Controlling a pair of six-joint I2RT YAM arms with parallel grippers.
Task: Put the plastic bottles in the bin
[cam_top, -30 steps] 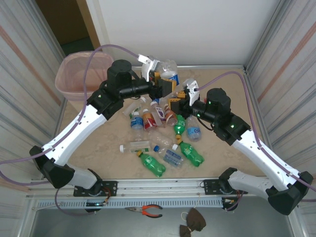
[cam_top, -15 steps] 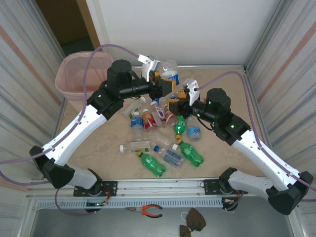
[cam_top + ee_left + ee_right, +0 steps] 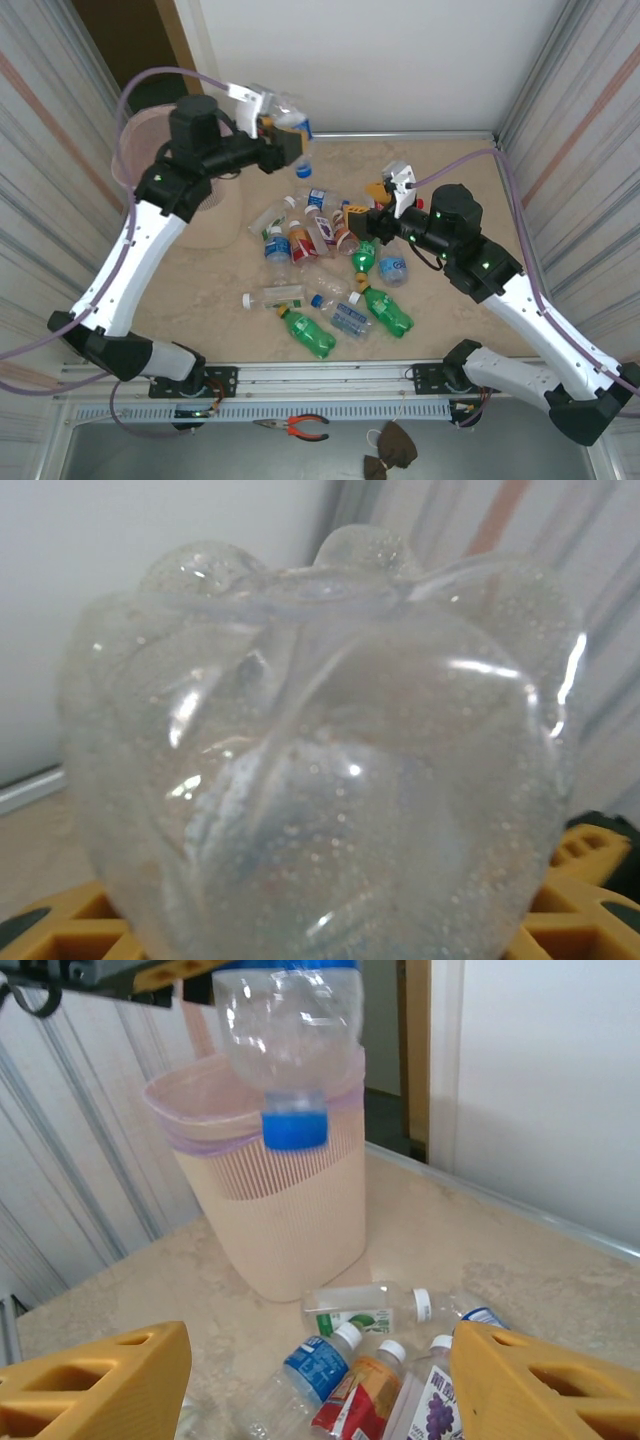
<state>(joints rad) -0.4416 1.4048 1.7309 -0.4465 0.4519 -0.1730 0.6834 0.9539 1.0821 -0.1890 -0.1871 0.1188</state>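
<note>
My left gripper (image 3: 280,135) is shut on a clear plastic bottle (image 3: 290,112) with a blue cap. It holds the bottle in the air just right of the bin (image 3: 128,152), cap pointing down. The bottle's base (image 3: 320,740) fills the left wrist view between my yellow fingers (image 3: 585,865). In the right wrist view that bottle (image 3: 290,1020) hangs in front of the pink mesh bin (image 3: 290,1220). My right gripper (image 3: 365,202) (image 3: 320,1380) is open above the pile of bottles (image 3: 330,270), holding nothing. Below it lie a lime-label bottle (image 3: 380,1310), a blue-label one (image 3: 320,1360) and an orange-label one (image 3: 360,1400).
Green bottles (image 3: 308,333) (image 3: 388,310) lie toward the front of the table. Corrugated walls close in both sides and a white wall stands at the back. Pliers (image 3: 300,428) rest on the ledge beyond the front rail.
The left arm has swung left and up toward the bin, carrying the clear bottle. The right gripper has opened and drawn back slightly to the right.
</note>
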